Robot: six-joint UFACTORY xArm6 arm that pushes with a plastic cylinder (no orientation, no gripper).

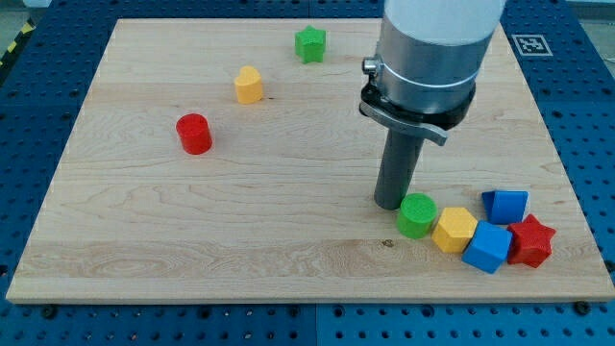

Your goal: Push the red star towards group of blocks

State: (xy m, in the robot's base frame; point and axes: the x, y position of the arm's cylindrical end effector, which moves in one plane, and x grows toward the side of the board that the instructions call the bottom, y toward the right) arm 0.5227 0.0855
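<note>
Moving tip (pixel 389 204) beside green cylinder (pixel 417 215) — seemingly touching; red star (pixel 531 240) rightmost.

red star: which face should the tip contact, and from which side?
No grip possible, only a push. The red star sits at the cluster's right end, touching the blue cube and the other blue block. I'd contact its right-hand points, pushing toward the view's left. My tip is left of the green cylinder, so circle round first.
</note>
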